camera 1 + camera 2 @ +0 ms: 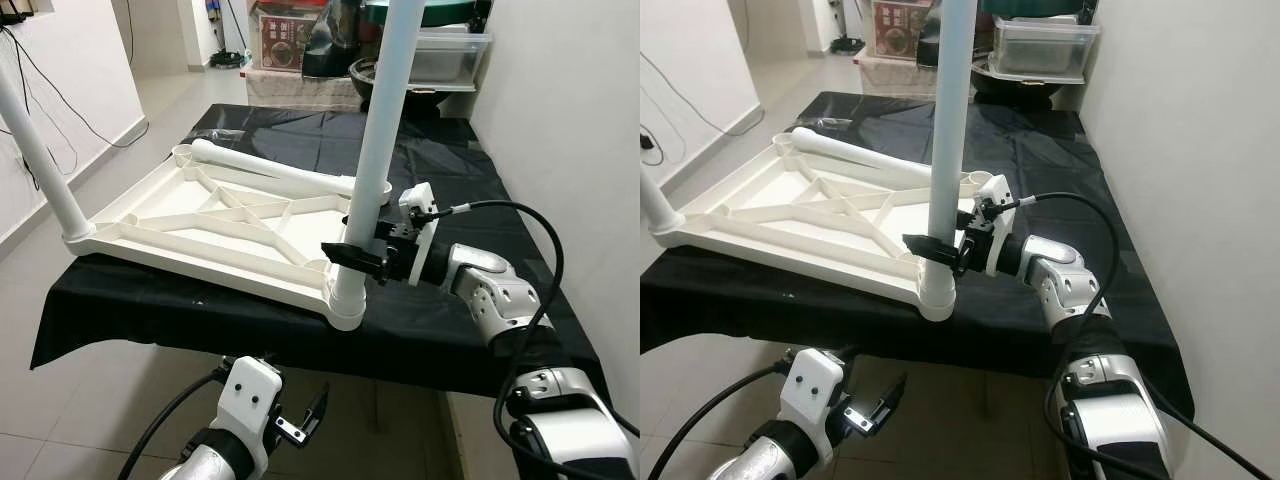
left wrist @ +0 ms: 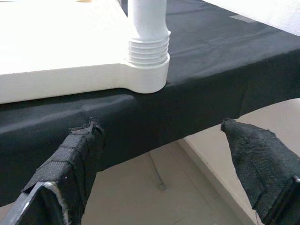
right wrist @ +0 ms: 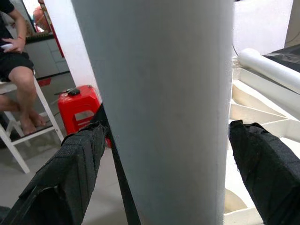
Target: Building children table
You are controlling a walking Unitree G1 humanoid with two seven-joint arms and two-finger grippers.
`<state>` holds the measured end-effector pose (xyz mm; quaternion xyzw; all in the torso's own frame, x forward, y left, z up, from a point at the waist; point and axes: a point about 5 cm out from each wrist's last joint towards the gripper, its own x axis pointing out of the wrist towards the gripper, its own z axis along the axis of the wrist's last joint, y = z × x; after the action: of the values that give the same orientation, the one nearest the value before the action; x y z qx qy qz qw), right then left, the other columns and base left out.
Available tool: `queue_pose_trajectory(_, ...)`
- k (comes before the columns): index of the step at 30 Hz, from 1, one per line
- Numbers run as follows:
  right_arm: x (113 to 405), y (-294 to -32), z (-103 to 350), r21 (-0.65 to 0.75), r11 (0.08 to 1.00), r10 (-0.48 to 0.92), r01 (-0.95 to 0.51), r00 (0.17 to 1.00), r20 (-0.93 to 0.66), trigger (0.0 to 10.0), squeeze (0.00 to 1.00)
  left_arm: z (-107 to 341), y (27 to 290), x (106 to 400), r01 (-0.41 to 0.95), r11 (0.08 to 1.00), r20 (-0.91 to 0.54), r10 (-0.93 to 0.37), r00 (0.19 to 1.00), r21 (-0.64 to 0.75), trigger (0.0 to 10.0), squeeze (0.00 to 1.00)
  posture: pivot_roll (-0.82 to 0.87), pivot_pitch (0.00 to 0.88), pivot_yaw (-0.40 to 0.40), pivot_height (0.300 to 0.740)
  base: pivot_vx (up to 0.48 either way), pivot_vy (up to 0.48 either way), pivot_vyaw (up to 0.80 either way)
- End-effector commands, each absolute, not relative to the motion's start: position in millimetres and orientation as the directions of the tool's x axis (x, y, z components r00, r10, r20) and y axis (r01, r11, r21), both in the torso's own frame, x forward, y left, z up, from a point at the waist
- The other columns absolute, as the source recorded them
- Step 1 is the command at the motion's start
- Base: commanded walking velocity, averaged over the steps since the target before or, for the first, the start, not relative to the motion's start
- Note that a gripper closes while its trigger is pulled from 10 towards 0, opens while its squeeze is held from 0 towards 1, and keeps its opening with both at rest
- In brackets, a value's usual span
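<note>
One leg (image 1: 385,130): upright in tabletop (image 1: 215,225) corner socket.
Right pincer (image 1: 352,257): we straddle leg, fingers spread, just above socket.
Left pincer (image 1: 300,420): spread, in front of table edge.

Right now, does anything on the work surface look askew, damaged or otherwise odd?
Nothing looks damaged. The inverted tabletop sits skewed on the black cloth, and one loose leg lies flat across it. The right gripper brackets the upright leg, whose screw threads remain exposed.

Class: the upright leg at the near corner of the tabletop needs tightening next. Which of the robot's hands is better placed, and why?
Right. The right hand already straddles the upright leg just above its corner socket. The left hand hangs open in front of the table edge, probably too low.
</note>
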<state>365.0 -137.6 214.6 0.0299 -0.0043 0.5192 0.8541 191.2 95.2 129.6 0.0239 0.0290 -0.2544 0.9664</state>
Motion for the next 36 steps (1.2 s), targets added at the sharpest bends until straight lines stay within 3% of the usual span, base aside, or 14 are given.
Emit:
queue_pose_trajectory(1, 366, -134, 218, 0.02, 0.45, 0.892, -0.893, 0.45, 0.031, 10.0, 0.0, 126, 95, 190, 0.492, 0.87, -0.08, -0.488, 0.869, 0.035, 10.0, 0.0, 0.1, 0.066, -0.065, 0.74, 0.0, 0.0, 0.0)
queue_pose_trajectory(20, 370, -120, 219, 0.013, 0.465, 0.884, -0.885, 0.465, 0.043, 10.0, 0.0, 127, 96, 192, 0.491, 0.871, -0.08, -0.487, 0.87, 0.035, 10.0, 0.0, 0.09, 0.093, -0.062, 0.74, 0.0, 0.0, 0.0)
queue_pose_trajectory(21, 370, -119, 219, 0.009, 0.47, 0.882, -0.883, 0.47, 0.041, 7.2, 0.0, 127, 96, 192, 0.49, 0.871, -0.08, -0.487, 0.87, 0.035, 10.0, 0.0, 0.09, 0.096, -0.061, 0.74, 0.0, 0.0, 0.0)
queue_pose_trajectory(22, 370, -119, 218, 0.009, 0.478, 0.878, -0.879, 0.477, 0.043, 0.0, 0.0, 127, 96, 192, 0.49, 0.871, -0.08, -0.486, 0.87, 0.035, 10.0, 0.0, 0.09, 0.096, -0.061, 0.74, 0.0, 0.0, 0.0)
queue_pose_trajectory(36, 366, -115, 210, 0.017, 0.479, 0.877, -0.878, 0.479, 0.039, 0.0, 0.0, 127, 96, 192, 0.488, 0.872, -0.083, -0.484, 0.871, 0.035, 10.0, 0.0, 0.09, 0.101, -0.061, 0.74, 0.0, 0.0, 0.0)
